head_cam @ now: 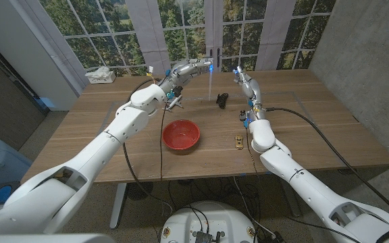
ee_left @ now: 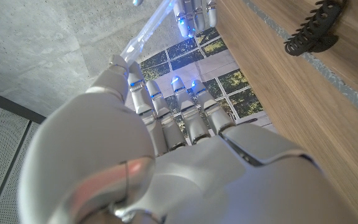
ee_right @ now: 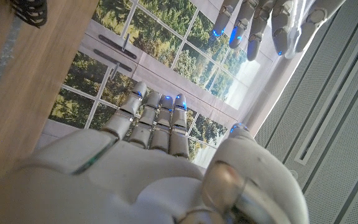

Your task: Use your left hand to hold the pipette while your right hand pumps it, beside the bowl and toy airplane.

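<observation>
My left hand (head_cam: 193, 67) is raised over the far middle of the table and holds a thin clear pipette (head_cam: 211, 82) that hangs down from its fingertips. In the left wrist view the pipette (ee_left: 148, 29) runs out past my thumb toward the other hand's fingers (ee_left: 194, 14). My right hand (head_cam: 244, 82) is raised just right of the pipette, fingers straight and apart, holding nothing; I cannot tell whether it touches the pipette. The red bowl (head_cam: 181, 134) sits nearer the front. A small white toy airplane (head_cam: 174, 103) lies behind the bowl, under my left forearm.
A black claw clip (head_cam: 221, 100) lies between the hands on the table, also seen as the clip (ee_left: 312, 28) in the left wrist view. A small brown toy (head_cam: 239, 140) sits right of the bowl. A tissue box (head_cam: 100, 75) stands at the far left edge.
</observation>
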